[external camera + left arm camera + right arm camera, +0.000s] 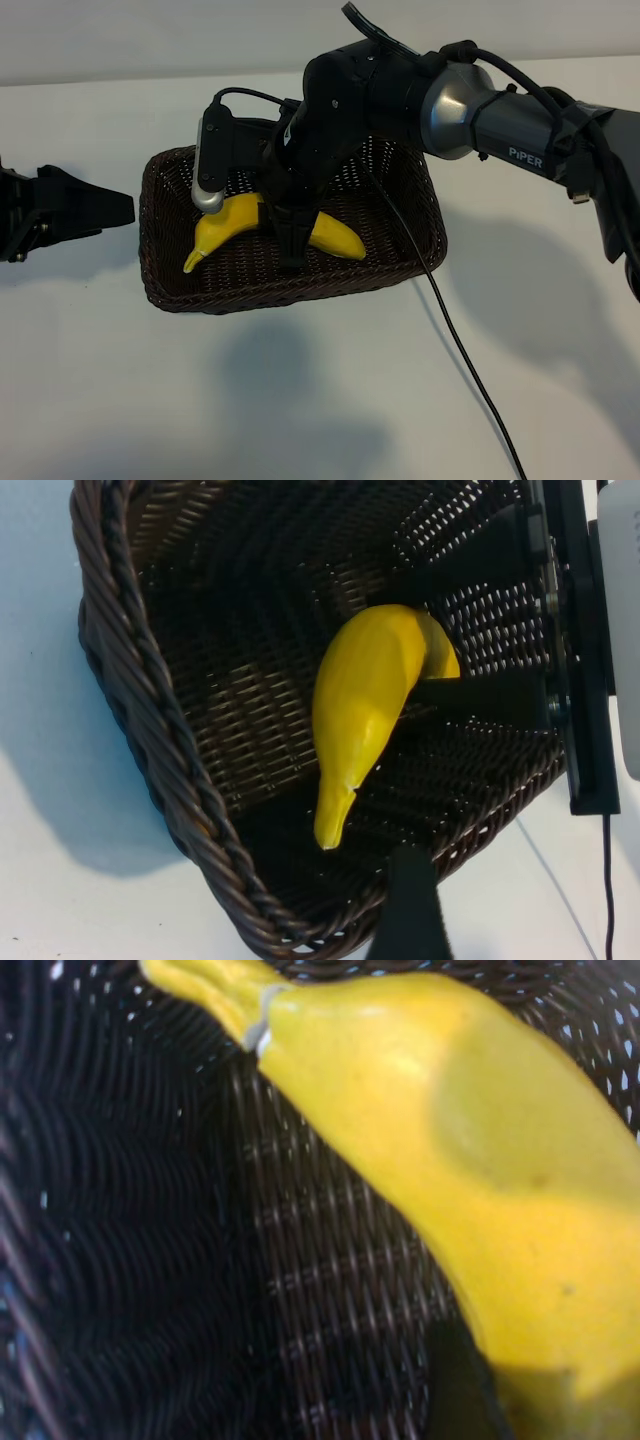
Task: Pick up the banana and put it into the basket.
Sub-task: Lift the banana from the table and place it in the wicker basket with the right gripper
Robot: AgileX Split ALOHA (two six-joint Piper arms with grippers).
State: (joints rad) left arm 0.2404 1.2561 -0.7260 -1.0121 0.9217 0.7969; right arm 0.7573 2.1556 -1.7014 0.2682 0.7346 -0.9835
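The yellow banana lies tilted inside the dark wicker basket, stem tip toward the basket's left front corner. My right gripper reaches down into the basket from the right and is shut on the banana's middle, one finger on each side. The left wrist view shows the banana held between those two dark fingers low over the basket's woven floor. Up close in the right wrist view, the banana fills the frame beside one finger. My left gripper rests open left of the basket.
The basket stands in the middle of a white table. A black cable trails from the right arm over the basket's right side and across the table toward the front. The right arm's body hangs over the basket's back half.
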